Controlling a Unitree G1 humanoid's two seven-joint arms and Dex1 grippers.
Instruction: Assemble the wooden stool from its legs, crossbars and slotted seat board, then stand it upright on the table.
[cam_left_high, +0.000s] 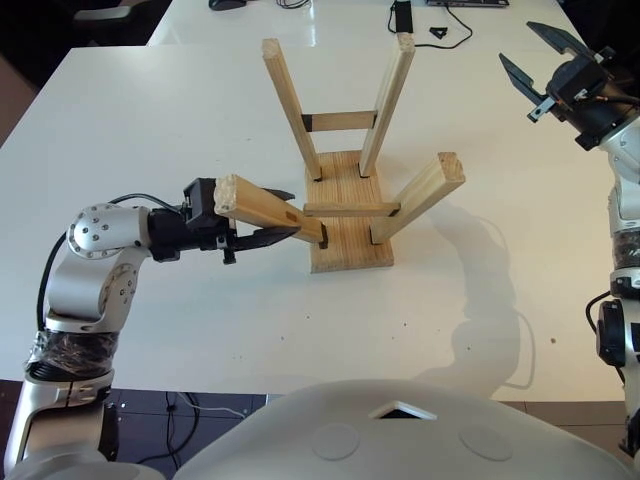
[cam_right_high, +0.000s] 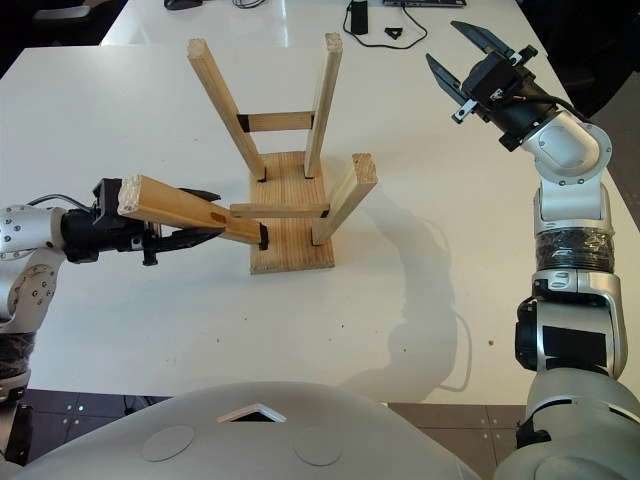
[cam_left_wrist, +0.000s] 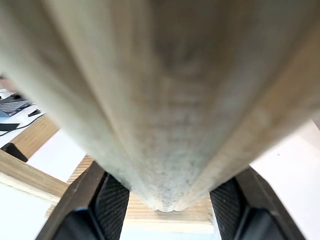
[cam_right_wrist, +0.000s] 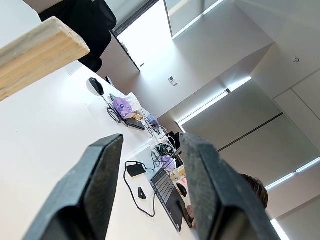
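Note:
The wooden stool lies upside down mid-table, its slotted seat board (cam_left_high: 351, 250) flat on the white table (cam_left_high: 150, 120). Two far legs (cam_left_high: 290, 105) (cam_left_high: 388, 100) stand up, joined by a crossbar (cam_left_high: 342, 121). Two near legs splay outward, with a second crossbar (cam_left_high: 350, 209) fixed only to the right one. My left gripper (cam_left_high: 290, 215) is shut on the near-left leg (cam_left_high: 262, 207), whose underside looms close in the left wrist view (cam_left_wrist: 165, 100) between the black fingers (cam_left_wrist: 107, 200). My right gripper (cam_right_high: 445, 42) hangs open and empty, raised off the stool's far right. A leg end (cam_right_wrist: 40, 55) shows beside it.
A black device (cam_left_high: 401, 14), a small black part (cam_left_high: 438, 32) and cables lie near the table's far edge. Bare tabletop spreads left of the stool and to its right under the right arm. The table's near edge runs just in front of me.

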